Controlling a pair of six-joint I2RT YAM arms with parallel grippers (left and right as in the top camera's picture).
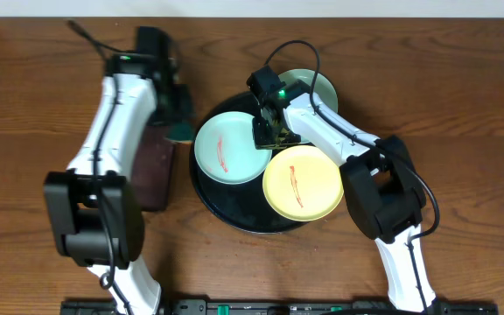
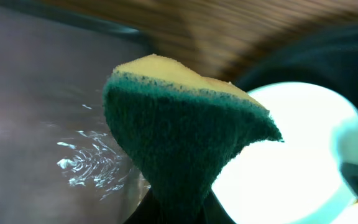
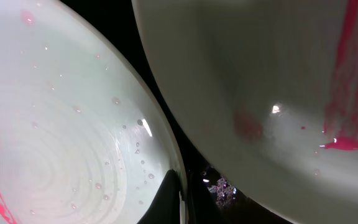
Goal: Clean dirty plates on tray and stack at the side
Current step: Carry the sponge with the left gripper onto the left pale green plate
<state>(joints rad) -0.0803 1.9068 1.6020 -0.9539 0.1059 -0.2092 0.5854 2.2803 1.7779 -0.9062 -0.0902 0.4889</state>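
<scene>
The black tray (image 1: pixel 208 194) holds a pale turquoise plate (image 1: pixel 230 149) with a red smear and a pale yellow plate (image 1: pixel 303 182) with a red smear. A second turquoise plate (image 1: pixel 322 86) lies at the tray's back right, partly under the right arm. My left gripper (image 1: pixel 178 121) is shut on a green and yellow sponge (image 1: pixel 182 134) just left of the smeared turquoise plate; the sponge covers the middle of the left wrist view (image 2: pixel 179 130). My right gripper (image 1: pixel 268 131) is shut on that plate's right rim (image 3: pixel 160 143), one finger on its inside. The yellow plate (image 3: pixel 260 74) lies beside it.
A rectangular dark brown tray (image 1: pixel 151 175) lies under the left arm, left of the black tray; its wet surface shows in the left wrist view (image 2: pixel 42 124). Wooden table (image 1: pixel 462 105) surrounds both trays.
</scene>
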